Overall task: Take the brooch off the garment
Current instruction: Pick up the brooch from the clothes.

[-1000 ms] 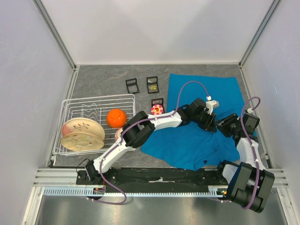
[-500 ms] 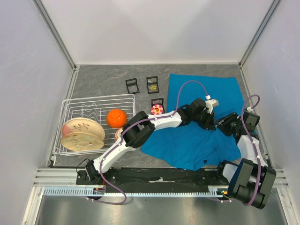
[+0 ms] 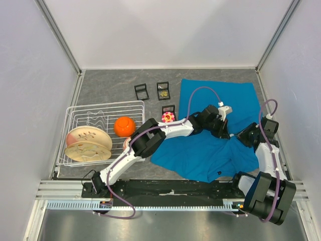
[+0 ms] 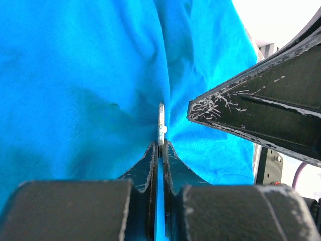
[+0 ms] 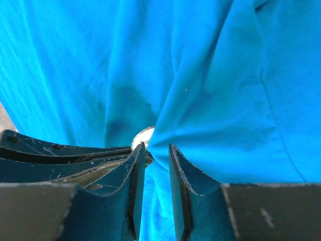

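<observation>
The teal-blue garment lies at the right of the table, bunched up between my two grippers. In the left wrist view, my left gripper is shut on the edge of a thin silver disc, the brooch, with the cloth gathered around it. In the right wrist view, my right gripper is slightly open over a fold of the garment right beside the brooch. In the top view the left gripper and right gripper nearly meet tip to tip; the brooch shows there as a small pale spot between the tips.
A white wire rack at the left holds plates and an orange bowl. Three small black open boxes and a pink flower piece lie left of the garment. Side walls stand close on both sides.
My right gripper has drawn a little to the right. My left gripper has hardly moved. The left one has shut; the right one is still closing.
</observation>
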`<state>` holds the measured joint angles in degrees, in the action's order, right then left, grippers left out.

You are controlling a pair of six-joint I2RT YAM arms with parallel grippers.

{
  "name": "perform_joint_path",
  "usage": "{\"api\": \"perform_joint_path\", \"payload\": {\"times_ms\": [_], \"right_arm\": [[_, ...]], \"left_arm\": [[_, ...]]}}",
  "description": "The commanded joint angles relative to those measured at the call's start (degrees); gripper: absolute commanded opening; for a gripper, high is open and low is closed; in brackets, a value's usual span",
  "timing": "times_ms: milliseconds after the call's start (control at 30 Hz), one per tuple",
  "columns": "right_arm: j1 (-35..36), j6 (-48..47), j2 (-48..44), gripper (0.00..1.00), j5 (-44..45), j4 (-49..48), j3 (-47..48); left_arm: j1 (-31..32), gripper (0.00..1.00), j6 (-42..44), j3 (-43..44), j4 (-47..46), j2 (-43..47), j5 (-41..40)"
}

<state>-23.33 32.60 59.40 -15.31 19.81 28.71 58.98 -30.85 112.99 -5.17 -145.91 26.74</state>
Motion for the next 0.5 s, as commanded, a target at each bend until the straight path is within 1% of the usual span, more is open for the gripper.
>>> {"api": "perform_joint_path", "payload": {"times_ms": [0, 67, 167, 467], "right_arm": [[0.30, -1.31, -0.07, 0.29, 2.92, 0.67, 1.26], [0.30, -1.31, 0.72, 0.23, 1.87, -0.56, 0.91], [0.65, -1.14, 0.90, 0.19, 1.16, -1.44, 0.47], [1.10, -0.43, 1.95, 0.19, 0.81, -2.15, -1.55]], "left_arm": [[-0.44, 0.02, -1.84, -0.49, -4.50, -0.43, 2.35], [-0.45, 0.02, -1.85, -0.58, -5.11, -0.61, 2.70], [-0.53, 0.02, -2.02, -0.40, -5.29, -0.70, 3.05], [-0.53, 0.02, -2.28, -0.40, -6.34, -0.78, 3.84]]}}
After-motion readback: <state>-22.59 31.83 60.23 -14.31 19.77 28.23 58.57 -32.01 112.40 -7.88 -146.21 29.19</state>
